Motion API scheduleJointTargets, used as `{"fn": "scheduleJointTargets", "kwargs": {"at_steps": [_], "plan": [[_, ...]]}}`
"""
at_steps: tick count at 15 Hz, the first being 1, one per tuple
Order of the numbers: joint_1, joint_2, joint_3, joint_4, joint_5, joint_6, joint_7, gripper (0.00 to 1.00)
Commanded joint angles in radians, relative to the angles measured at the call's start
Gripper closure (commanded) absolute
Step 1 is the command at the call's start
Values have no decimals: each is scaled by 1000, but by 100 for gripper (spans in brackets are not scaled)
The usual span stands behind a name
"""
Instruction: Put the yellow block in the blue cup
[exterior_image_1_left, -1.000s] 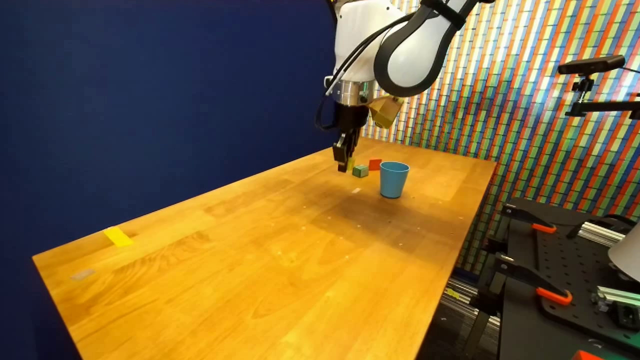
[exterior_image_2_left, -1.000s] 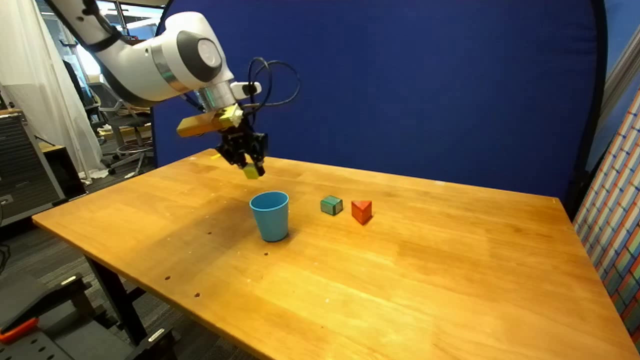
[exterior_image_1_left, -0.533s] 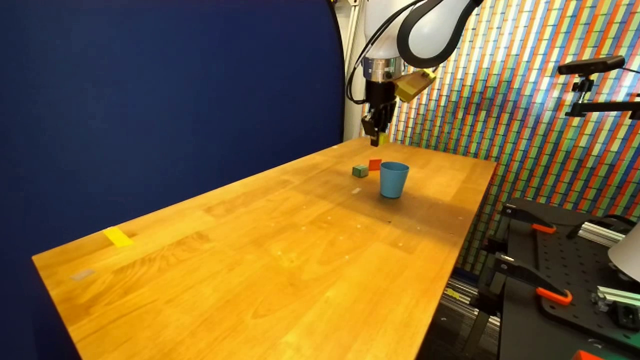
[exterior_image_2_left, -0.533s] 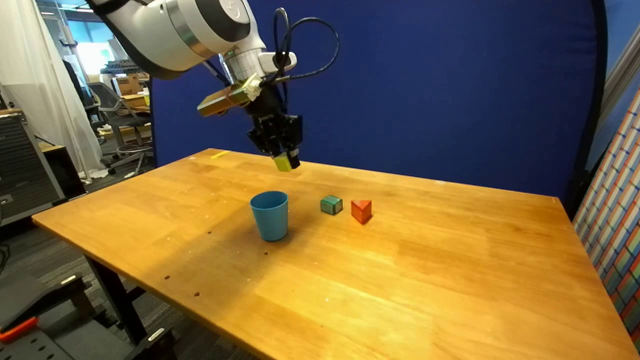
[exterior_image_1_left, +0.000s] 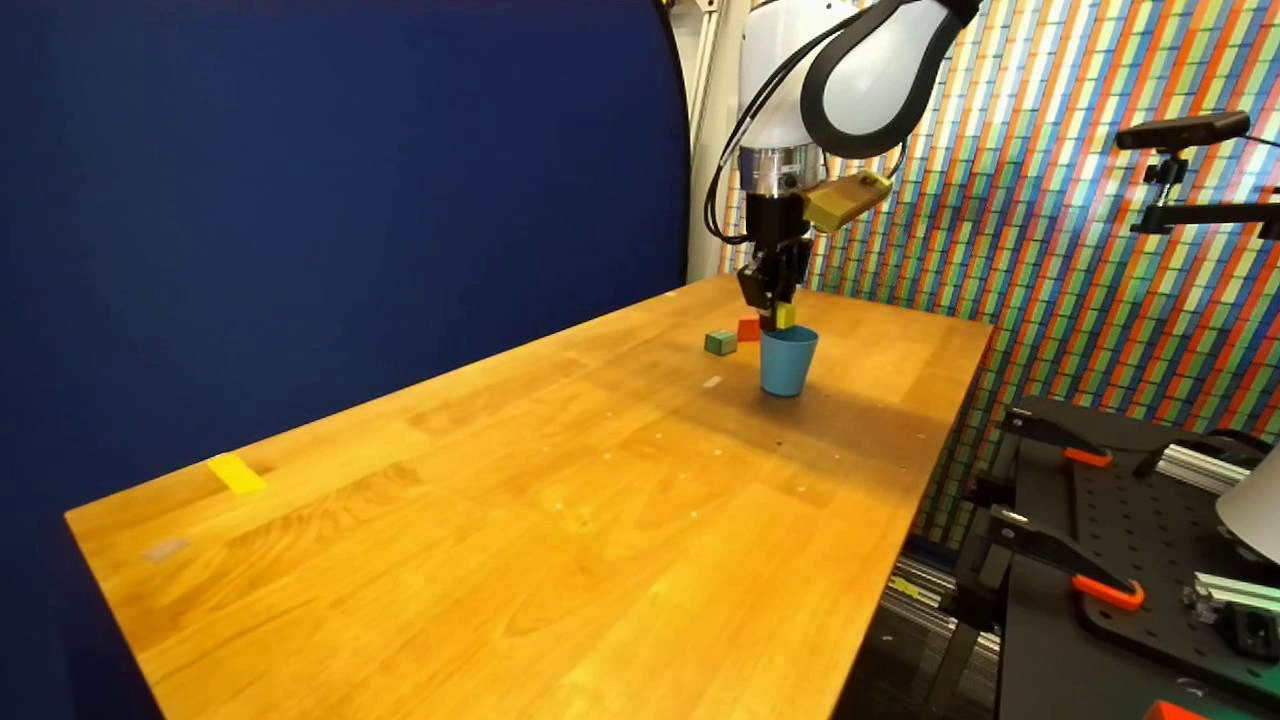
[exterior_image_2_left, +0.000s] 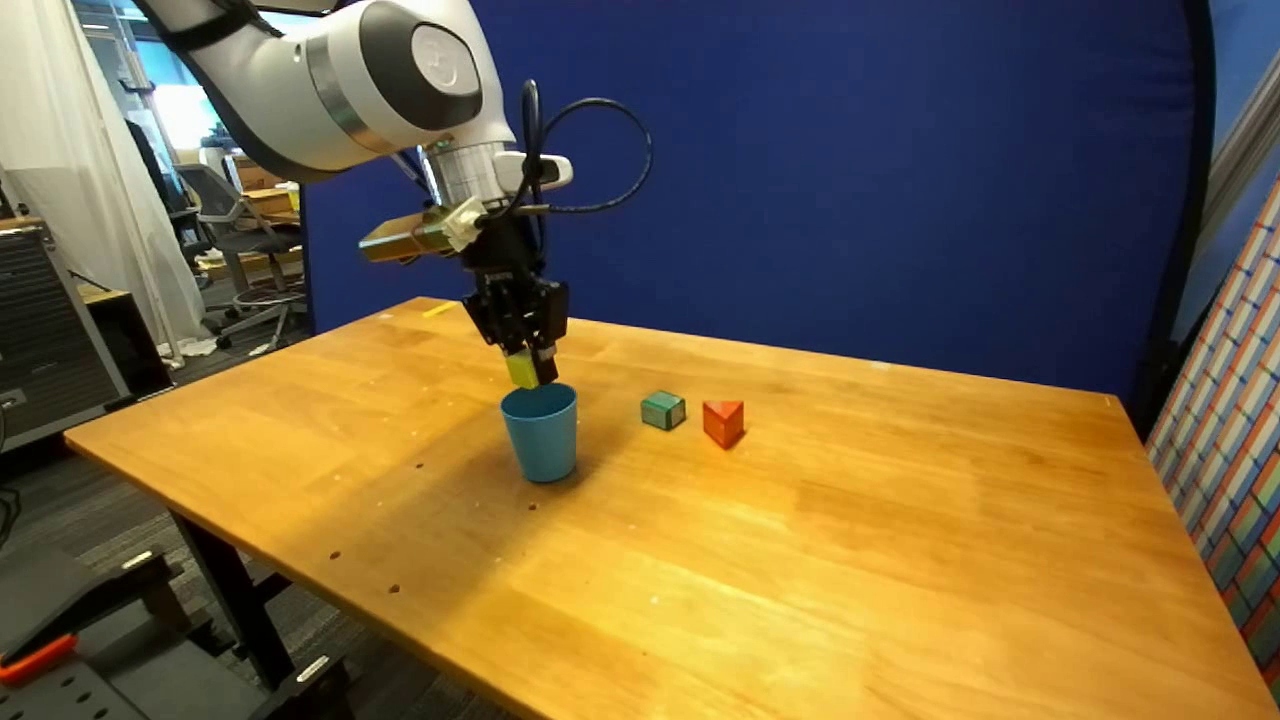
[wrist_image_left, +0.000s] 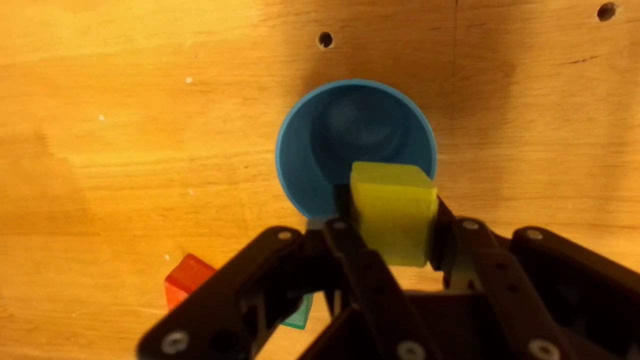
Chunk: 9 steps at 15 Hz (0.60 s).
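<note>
The yellow block (exterior_image_2_left: 521, 370) is a small bright cube held between the fingers of my gripper (exterior_image_2_left: 532, 362). The wrist view shows the block (wrist_image_left: 395, 217) pinched between both black fingertips. The light-blue cup (exterior_image_2_left: 546, 440) stands upright on the table. In the wrist view the cup (wrist_image_left: 302, 155) is seen from above, with nothing visible inside; the block and fingers hide the near part of its rim. In both exterior views the block (exterior_image_1_left: 786, 315) is just above the cup (exterior_image_1_left: 788, 365), near its rim. Whether the block touches the rim cannot be told.
A green block (exterior_image_2_left: 663, 411) and a red triangular block (exterior_image_2_left: 723, 425) lie on the wooden table (exterior_image_2_left: 850, 560) beside the cup. The wrist view partly shows the red block (wrist_image_left: 187, 280) and green block (wrist_image_left: 299, 312). Yellow tape (exterior_image_1_left: 237, 473) is stuck near a table corner.
My gripper has carried the yellow block across to the cup, first rising, then lowering toward the rim in the last half second. The cup and the other blocks have not moved.
</note>
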Motion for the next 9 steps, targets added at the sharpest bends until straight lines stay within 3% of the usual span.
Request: {"fn": "scheduleJointTargets", "kwargs": {"at_steps": [1,5,7,8,9], "plan": [[-33,-30,7,-16,8,13,5,35],[-60,-44,2,-12,15,16,1,2],[-96,-57,34,-14,120,-7,-75,0],[-69,-16,12,1,39,2,-10,6],[-78,-20,18,1,71,2,-33,0]]}}
